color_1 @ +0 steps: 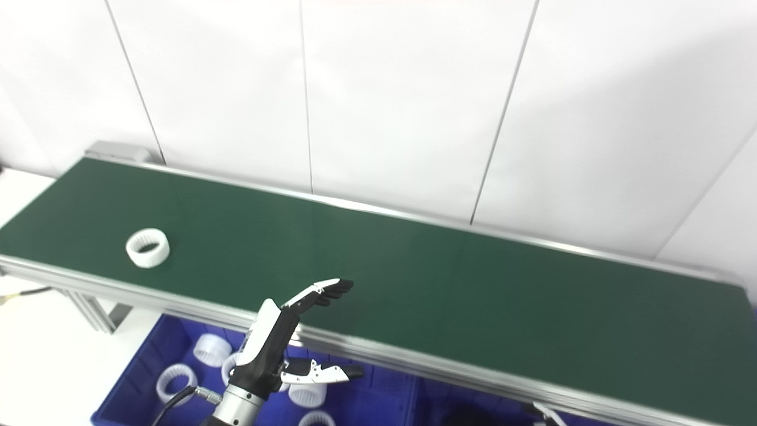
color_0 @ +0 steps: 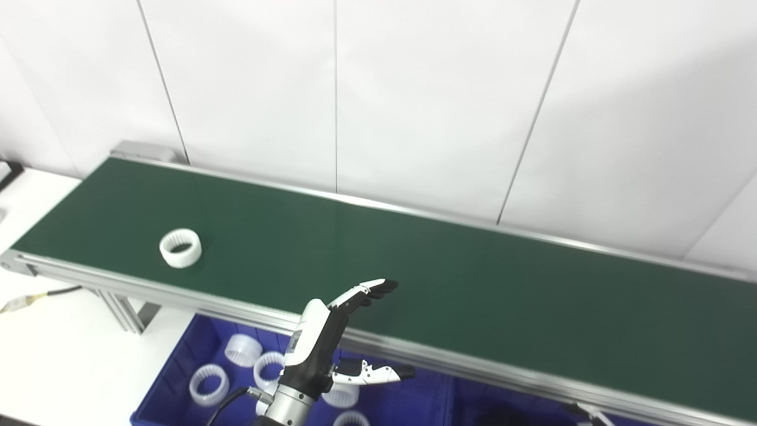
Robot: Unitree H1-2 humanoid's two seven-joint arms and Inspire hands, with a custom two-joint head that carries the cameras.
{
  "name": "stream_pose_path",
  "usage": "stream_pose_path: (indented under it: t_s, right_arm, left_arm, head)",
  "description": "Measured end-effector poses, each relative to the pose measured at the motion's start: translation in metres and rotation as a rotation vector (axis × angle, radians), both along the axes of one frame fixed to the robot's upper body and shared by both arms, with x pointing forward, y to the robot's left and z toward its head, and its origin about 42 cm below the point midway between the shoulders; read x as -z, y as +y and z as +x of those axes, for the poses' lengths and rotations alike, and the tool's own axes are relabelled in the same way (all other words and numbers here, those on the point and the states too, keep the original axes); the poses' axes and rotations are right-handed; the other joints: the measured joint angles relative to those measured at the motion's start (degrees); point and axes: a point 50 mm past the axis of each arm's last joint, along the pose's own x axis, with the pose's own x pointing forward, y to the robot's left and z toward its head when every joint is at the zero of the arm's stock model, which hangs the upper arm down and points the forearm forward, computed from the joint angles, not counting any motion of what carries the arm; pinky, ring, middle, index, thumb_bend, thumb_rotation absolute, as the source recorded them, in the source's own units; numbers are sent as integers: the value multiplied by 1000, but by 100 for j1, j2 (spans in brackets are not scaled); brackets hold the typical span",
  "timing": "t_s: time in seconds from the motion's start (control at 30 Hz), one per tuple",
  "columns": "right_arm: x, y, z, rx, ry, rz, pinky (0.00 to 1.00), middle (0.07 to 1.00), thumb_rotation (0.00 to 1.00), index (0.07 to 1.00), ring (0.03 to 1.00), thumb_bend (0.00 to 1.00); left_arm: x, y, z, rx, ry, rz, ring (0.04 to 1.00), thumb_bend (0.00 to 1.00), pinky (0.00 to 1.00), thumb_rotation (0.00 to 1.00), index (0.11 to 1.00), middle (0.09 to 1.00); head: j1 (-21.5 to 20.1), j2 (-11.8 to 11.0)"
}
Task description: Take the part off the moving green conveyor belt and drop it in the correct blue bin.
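A white ribbed ring part (color_0: 180,248) lies on the green conveyor belt (color_0: 449,284) near its left end. My left hand (color_0: 331,337) is raised over the belt's near rail, well to the right of the ring, open with fingers (color_0: 371,290) stretched out and thumb apart, holding nothing. A blue bin (color_0: 177,378) stands below the belt's near edge and holds several white rings like the one on the belt. Of my right hand only a small tip (color_0: 588,412) shows at the bottom edge, so its state is unclear.
The belt runs diagonally between metal side rails (color_0: 473,370) in front of a white panelled wall. A second blue bin (color_0: 502,408) with something dark in it sits right of the first. A cable (color_0: 35,296) lies on the white table at the left.
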Motion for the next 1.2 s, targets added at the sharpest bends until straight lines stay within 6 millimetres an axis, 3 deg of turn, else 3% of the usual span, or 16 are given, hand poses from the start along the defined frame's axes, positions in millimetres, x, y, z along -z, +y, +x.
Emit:
stream_pose_path:
  t_s: [0.37, 0.57, 0.73, 0.93, 1.2]
  right_arm:
    - [0, -1, 4, 0, -4, -5, 643, 700, 189, 828, 686, 796]
    - [2, 0, 4, 1, -2, -2, 638, 694, 182, 824, 680, 799]
    - [3, 0, 3, 9, -7, 0, 622, 694, 193, 831, 665, 803]
    - [3, 0, 3, 8, -7, 10, 633, 691, 177, 831, 674, 807]
    - [8, -1, 3, 14, 1, 10, 625, 691, 182, 828, 673, 807]
  left_arm:
    - [-19, 21, 16, -90, -41, 38, 808, 794, 763, 484, 825, 831]
    - [-12, 43, 32, -183, -28, 97, 807, 804, 747, 499, 846, 847]
    - [-5, 64, 44, -293, 11, 140, 814, 813, 742, 416, 860, 857]
    - [-13, 76, 60, -347, 13, 171, 817, 825, 742, 343, 868, 863]
    - [-10, 97, 91, -423, 82, 232, 832, 822, 733, 307, 887, 886]
  head:
    - [9, -44]
    - [-9, -53]
    - [-44, -35]
    - [-62, -26]
    - [-70, -44]
